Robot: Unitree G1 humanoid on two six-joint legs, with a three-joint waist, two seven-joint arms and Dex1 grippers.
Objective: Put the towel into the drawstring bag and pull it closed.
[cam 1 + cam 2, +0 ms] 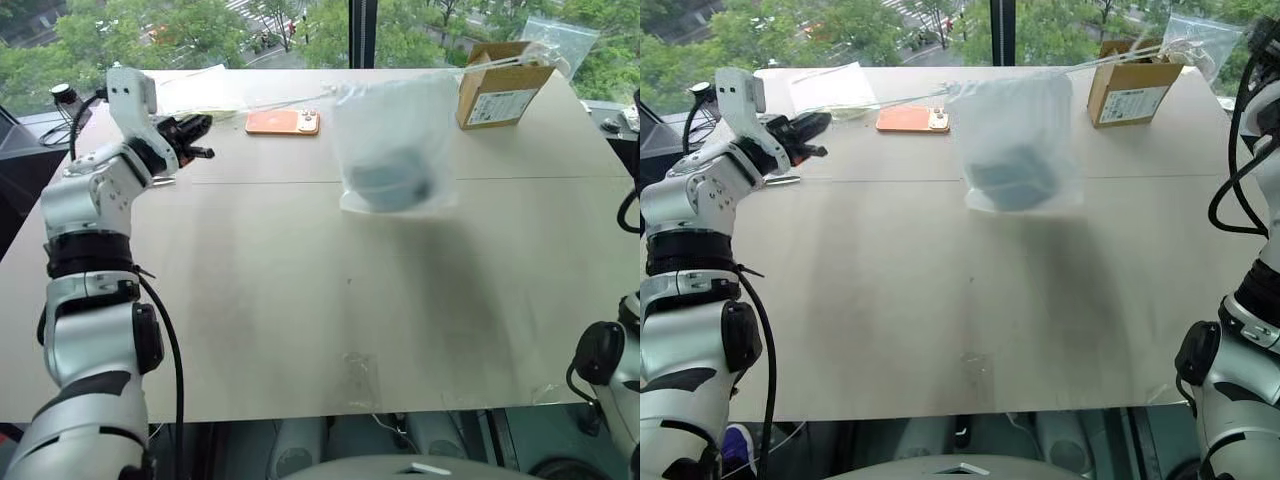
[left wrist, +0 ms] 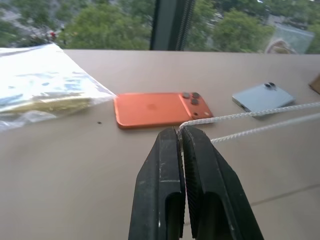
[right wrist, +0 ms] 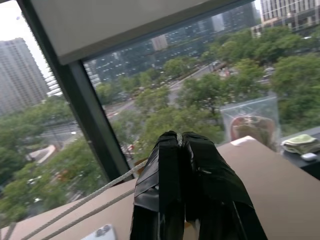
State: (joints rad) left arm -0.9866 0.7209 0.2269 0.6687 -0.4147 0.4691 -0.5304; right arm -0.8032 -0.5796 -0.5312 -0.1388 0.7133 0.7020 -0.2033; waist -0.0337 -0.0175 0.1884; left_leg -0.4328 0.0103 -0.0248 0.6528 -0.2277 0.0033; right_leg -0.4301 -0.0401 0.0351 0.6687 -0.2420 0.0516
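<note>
The drawstring bag [image 1: 395, 145] hangs above the far middle of the surface [image 1: 300, 300], lifted clear of it and casting a soft shadow below. Through its thin white fabric the towel [image 1: 388, 182] shows as a light-blue lump settled in the bag's bottom. The bag's mouth is gathered at the top, and white cords [image 2: 250, 122] run taut from it to both sides.

The left gripper [image 1: 196, 138] is raised over the far left of the surface, its fingers [image 2: 200, 170] clenched on the end of the cords that stretch away toward the bag. In the right wrist view the right gripper [image 3: 181, 140] has its fingers pressed together, with cords leading off from beside them; whether they pinch the cords there cannot be told.

On the surface behind the cords lie an orange phone [image 1: 283, 122] and, in the left wrist view, a light-blue phone [image 2: 262, 97]. A clear plastic bag [image 2: 45, 92] lies at the far left, and a cardboard box [image 1: 500, 90] stands at the far right.
</note>
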